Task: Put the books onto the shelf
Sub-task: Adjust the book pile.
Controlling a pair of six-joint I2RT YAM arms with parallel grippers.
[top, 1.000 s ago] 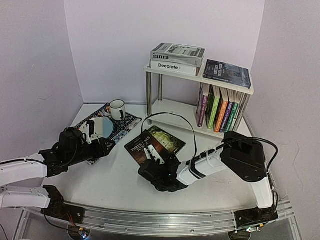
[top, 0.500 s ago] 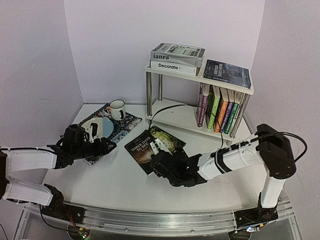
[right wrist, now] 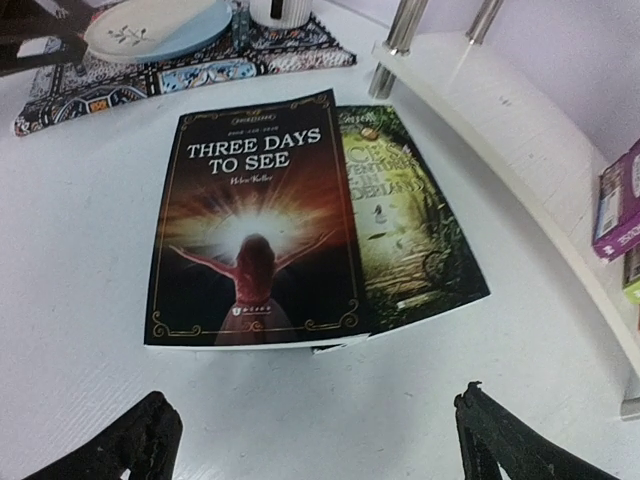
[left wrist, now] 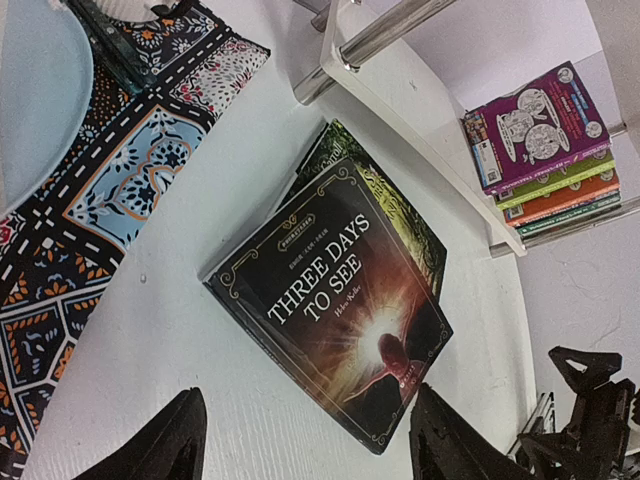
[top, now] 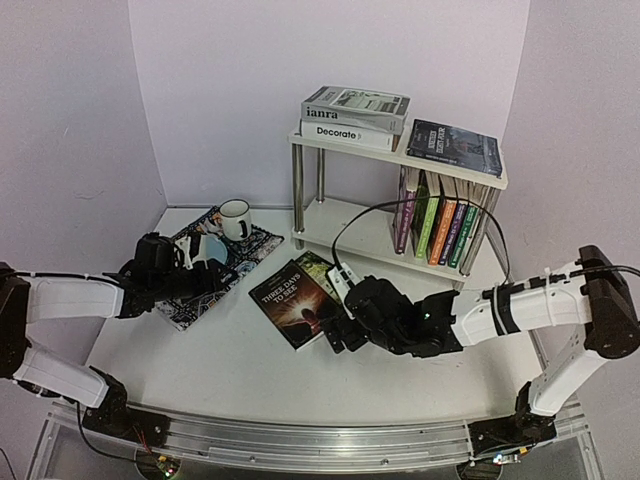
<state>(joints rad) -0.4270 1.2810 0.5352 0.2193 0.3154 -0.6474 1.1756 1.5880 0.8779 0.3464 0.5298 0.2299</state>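
A dark book titled "Three Days to See" [top: 290, 300] [left wrist: 335, 300] [right wrist: 255, 225] lies flat on the table, overlapping a green-covered book [top: 338, 274] [right wrist: 410, 225] beneath it. My right gripper [top: 336, 334] [right wrist: 315, 450] is open just short of the books' near edge, with bare table between its fingers. My left gripper [top: 212, 283] [left wrist: 305, 455] is open to the left of the dark book, whose corner points toward the gap. The shelf [top: 400, 152] stands at the back right with several books [top: 440, 222] upright on its lower board and others lying on top [top: 355, 112].
A patterned placemat [top: 235, 262] at the left carries a pale blue plate [left wrist: 35, 90] [right wrist: 155, 25] and a white mug [top: 235, 218]. The shelf's chrome legs [top: 297, 190] and lower board [right wrist: 500, 150] stand just behind the lying books. Walls close in on three sides.
My right gripper has drawn back off the dark book toward the right as its arm drew in. My left gripper has crept rightward and farther along the placemat, toward the book.
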